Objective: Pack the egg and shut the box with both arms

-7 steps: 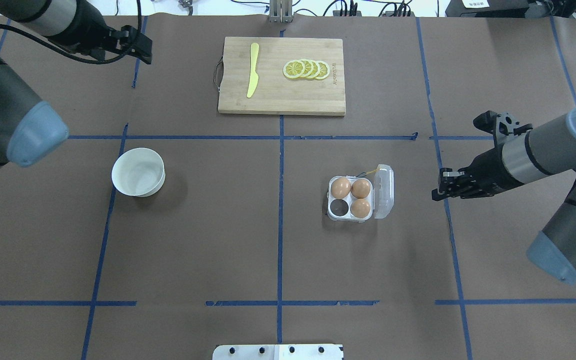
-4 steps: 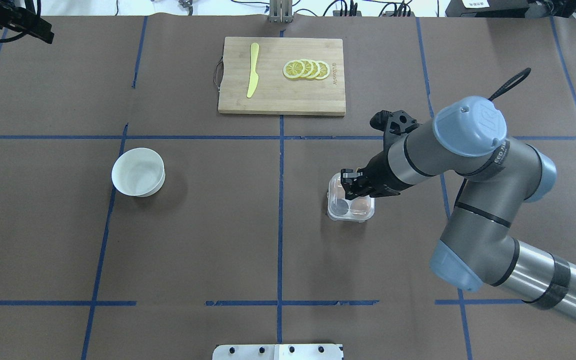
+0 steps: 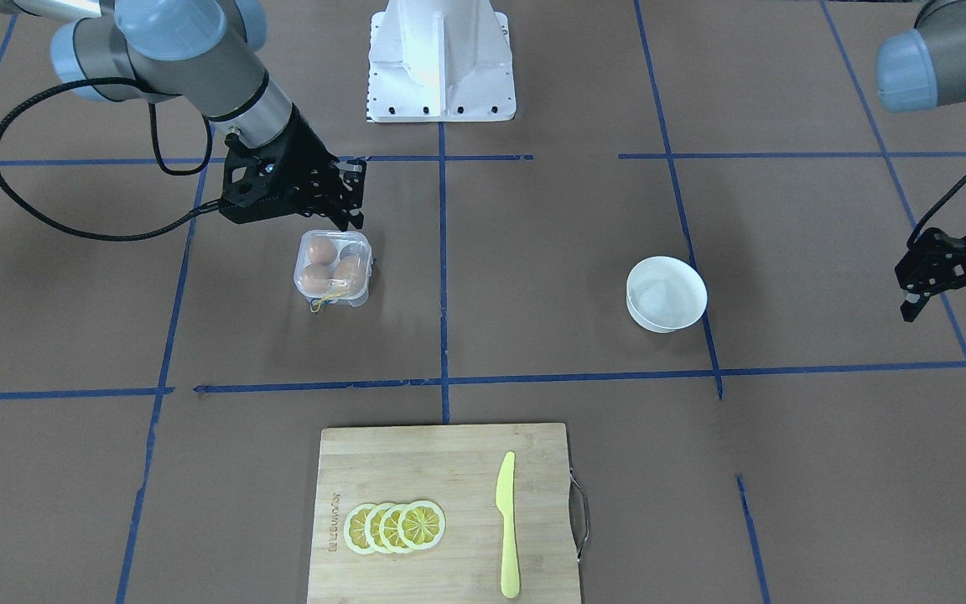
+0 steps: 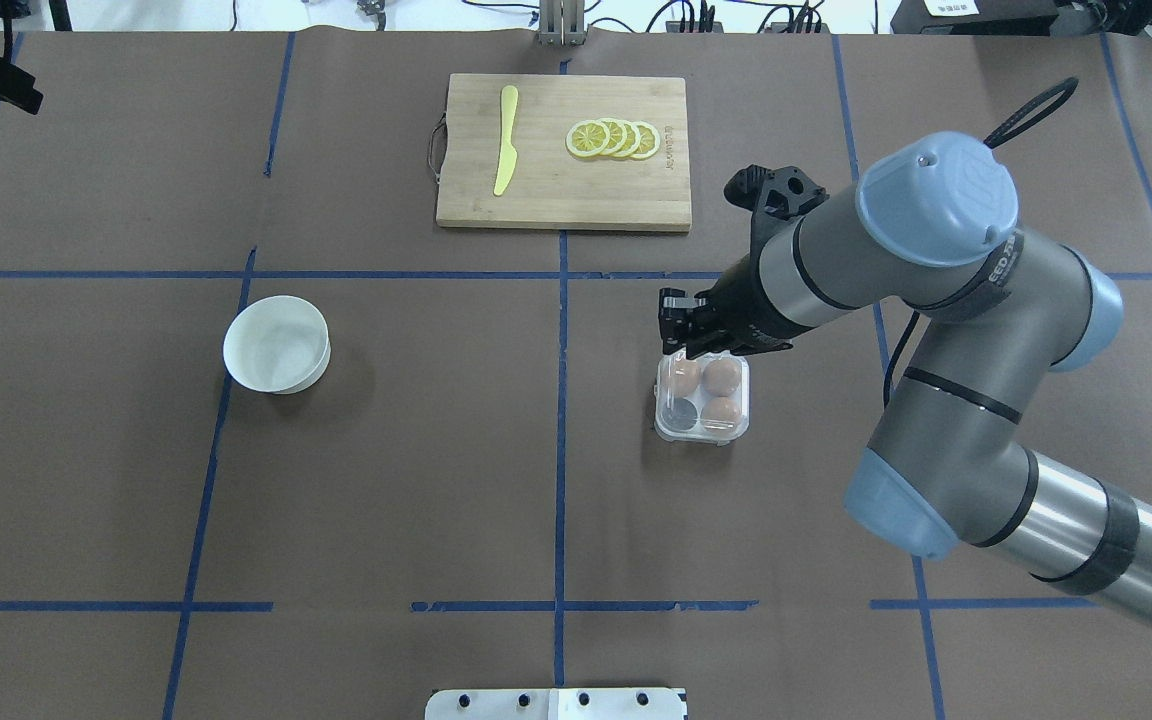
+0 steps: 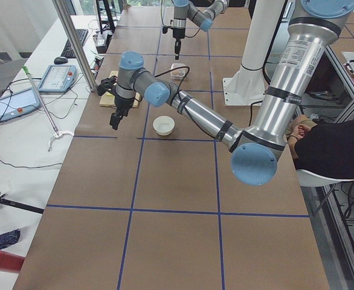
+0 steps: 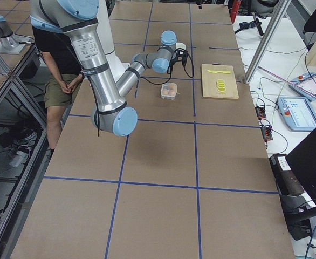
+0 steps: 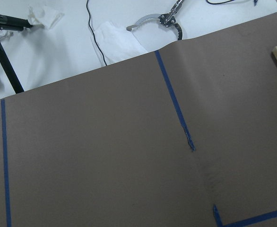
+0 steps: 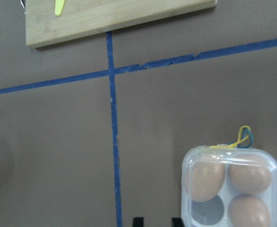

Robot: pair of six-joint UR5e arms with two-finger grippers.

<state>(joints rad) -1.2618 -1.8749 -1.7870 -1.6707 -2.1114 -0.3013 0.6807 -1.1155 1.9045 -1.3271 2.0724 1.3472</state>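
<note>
**Box closed, three eggs inside**

The box (image 4: pixel 702 400) sits lid-up on the tabletop (image 4: pixel 436 450), just to the robot's right of the centre tape line. It is square, so we note no long axis. Its yellow string (image 8: pixel 240 139) points toward the cutting board (image 4: pixel 556 190). We count three cells filled, e.g. the egg (image 4: pixel 723 377).

The right gripper (image 4: pixel 681 325) hangs above the box, fingers apart and holding nothing. The left gripper (image 3: pixel 957 315) is well apart from it, fingers spread. The board's mark is too small to read.

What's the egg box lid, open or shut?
Shut: the clear lid lies flat over all four cells of the box.
</note>
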